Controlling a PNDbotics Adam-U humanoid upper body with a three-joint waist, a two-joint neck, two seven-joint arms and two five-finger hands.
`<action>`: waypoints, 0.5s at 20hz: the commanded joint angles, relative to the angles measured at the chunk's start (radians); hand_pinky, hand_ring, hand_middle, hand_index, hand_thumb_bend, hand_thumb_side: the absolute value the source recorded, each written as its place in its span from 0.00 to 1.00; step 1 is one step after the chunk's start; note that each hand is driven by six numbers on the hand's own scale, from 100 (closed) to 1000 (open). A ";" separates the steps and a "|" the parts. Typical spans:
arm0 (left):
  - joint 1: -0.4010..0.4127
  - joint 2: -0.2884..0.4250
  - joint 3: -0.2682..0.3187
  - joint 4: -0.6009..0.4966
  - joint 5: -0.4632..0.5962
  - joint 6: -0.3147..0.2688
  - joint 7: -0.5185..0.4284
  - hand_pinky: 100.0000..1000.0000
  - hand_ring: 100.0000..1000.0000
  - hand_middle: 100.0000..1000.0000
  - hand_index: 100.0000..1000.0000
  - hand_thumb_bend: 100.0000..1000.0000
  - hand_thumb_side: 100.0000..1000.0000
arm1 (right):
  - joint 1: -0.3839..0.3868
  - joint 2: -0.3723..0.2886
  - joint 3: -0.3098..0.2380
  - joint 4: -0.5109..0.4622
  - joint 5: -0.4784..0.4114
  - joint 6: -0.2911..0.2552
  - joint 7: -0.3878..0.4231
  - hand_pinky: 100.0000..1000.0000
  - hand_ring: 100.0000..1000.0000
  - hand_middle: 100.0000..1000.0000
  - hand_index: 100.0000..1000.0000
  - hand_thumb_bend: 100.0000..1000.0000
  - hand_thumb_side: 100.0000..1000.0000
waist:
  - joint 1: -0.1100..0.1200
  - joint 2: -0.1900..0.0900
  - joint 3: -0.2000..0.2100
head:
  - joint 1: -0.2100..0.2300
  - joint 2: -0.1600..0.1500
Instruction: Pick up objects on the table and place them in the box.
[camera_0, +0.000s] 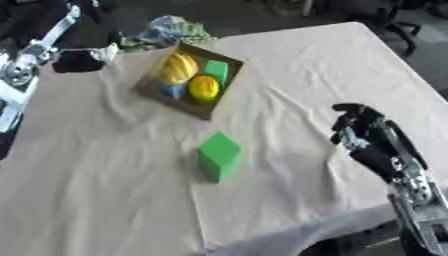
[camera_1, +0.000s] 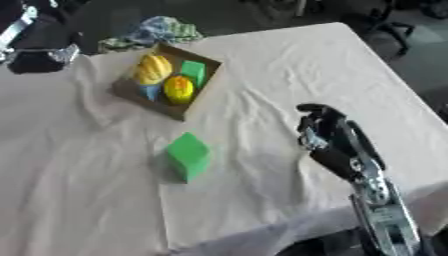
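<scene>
Right hand: I read its fingers as curled inward, dark against the cloth, with nothing between them; the hand hangs over bare cloth on the right side of the table, its silver-jointed forearm running off the lower right corner. Well apart to its left, a green cube sits alone near the middle of the table, one corner toward me, on the wrinkled beige cloth. Further up and slightly left I see the cardboard box, turned askew, holding a yellow ribbed object, a rounder yellow object, a green block and a blue piece that I cannot make out beyond its colour. My left hand shows only as a dark shape near the upper left, to the left of the box; I cannot tell how its fingers stand. The left arm's silver links run along the left edge. A crumpled greenish-blue cloth lies at the table's far edge just beyond the box.
</scene>
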 joint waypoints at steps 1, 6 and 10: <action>0.095 0.035 0.053 -0.182 0.257 0.068 0.018 0.70 0.56 0.60 0.80 0.00 0.55 | -0.101 -0.176 0.047 0.006 -0.009 -0.112 0.063 0.52 0.43 0.48 0.79 0.00 0.23 | -0.008 -0.015 0.018 | -0.023 -0.004; 0.306 -0.044 0.110 -0.379 0.431 0.117 0.021 0.67 0.55 0.58 0.80 0.00 0.66 | -0.278 -0.337 0.190 0.143 -0.011 -0.283 0.207 0.58 0.54 0.57 0.86 0.00 0.11 | -0.014 -0.004 0.083 | -0.058 -0.004; 0.404 -0.111 0.125 -0.417 0.440 0.144 -0.011 0.66 0.54 0.57 0.81 0.00 0.75 | -0.343 -0.368 0.287 0.218 0.062 -0.387 0.346 0.66 0.70 0.70 0.93 0.00 0.13 | -0.024 -0.003 0.123 | -0.081 -0.004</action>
